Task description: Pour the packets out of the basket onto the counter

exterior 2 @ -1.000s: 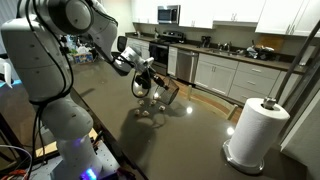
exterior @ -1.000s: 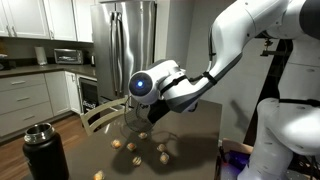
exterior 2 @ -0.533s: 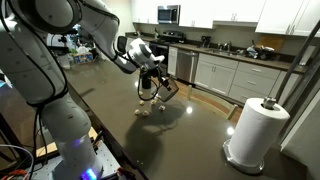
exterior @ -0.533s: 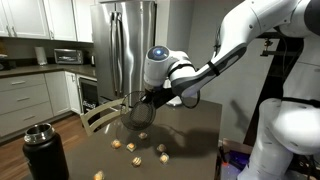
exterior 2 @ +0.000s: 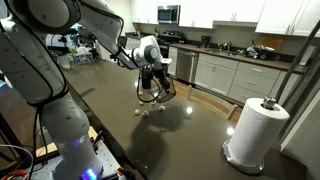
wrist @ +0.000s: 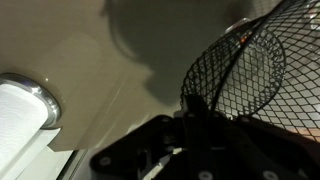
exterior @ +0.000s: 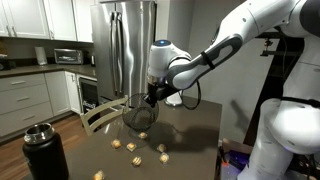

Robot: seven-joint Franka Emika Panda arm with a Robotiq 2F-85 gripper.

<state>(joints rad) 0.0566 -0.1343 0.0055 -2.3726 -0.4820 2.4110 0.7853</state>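
The dark wire-mesh basket (exterior: 138,114) hangs from my gripper (exterior: 153,96), which is shut on its rim, just above the dark brown counter (exterior: 190,135). It also shows in an exterior view (exterior 2: 152,90) and in the wrist view (wrist: 240,70), where it looks empty. Several small tan packets (exterior: 131,147) lie scattered on the counter in front of the basket; one seems to lie under it (exterior: 144,134). A few packets show on the counter below the basket in an exterior view (exterior 2: 148,110).
A black flask with a metal rim (exterior: 44,152) stands at the counter's near corner. A white paper towel roll (exterior 2: 255,130) stands on the counter; it also shows in the wrist view (wrist: 20,120). A wooden chair back (exterior: 100,118) is behind the counter edge.
My wrist has turned and the basket has swung from tipped toward upright. The packets lie still on the counter.
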